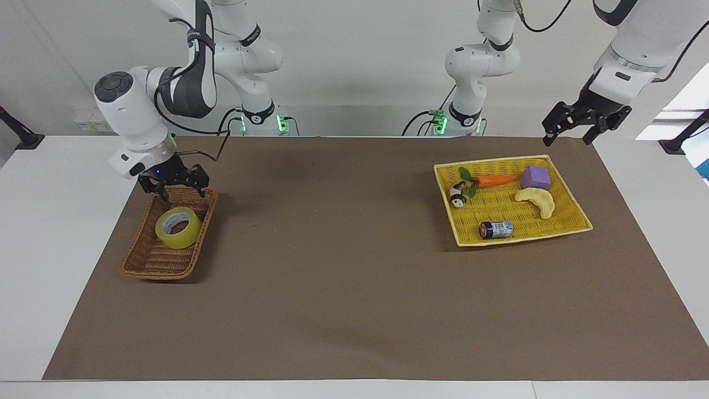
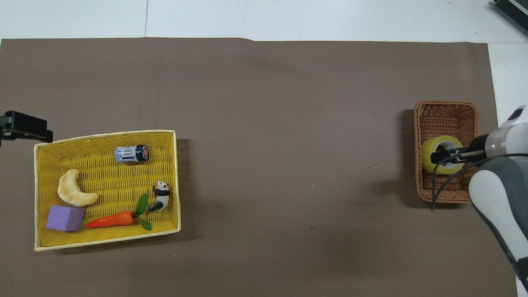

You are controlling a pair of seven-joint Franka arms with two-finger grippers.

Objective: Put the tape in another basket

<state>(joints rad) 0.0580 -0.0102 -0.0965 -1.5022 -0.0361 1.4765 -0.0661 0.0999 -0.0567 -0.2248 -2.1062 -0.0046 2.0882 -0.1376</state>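
The tape (image 1: 178, 227), a yellow ring with a whitish core, lies in the brown wicker basket (image 1: 158, 271) at the right arm's end of the table. My right gripper (image 1: 174, 188) is open and empty, raised just above the basket's end nearer the robots, apart from the tape. In the overhead view the right gripper (image 2: 441, 156) covers part of the tape (image 2: 429, 161) in the basket (image 2: 445, 108). My left gripper (image 1: 566, 136) is open and empty, and waits in the air by the yellow tray's corner; it also shows in the overhead view (image 2: 24, 128).
A flat yellow woven tray (image 1: 520, 238) at the left arm's end holds a carrot (image 1: 494, 180), a purple block (image 1: 535, 177), a pale banana toy (image 1: 537, 201), a panda figure (image 1: 457, 195) and a small can (image 1: 496, 229). Brown mat (image 1: 343, 266) covers the table.
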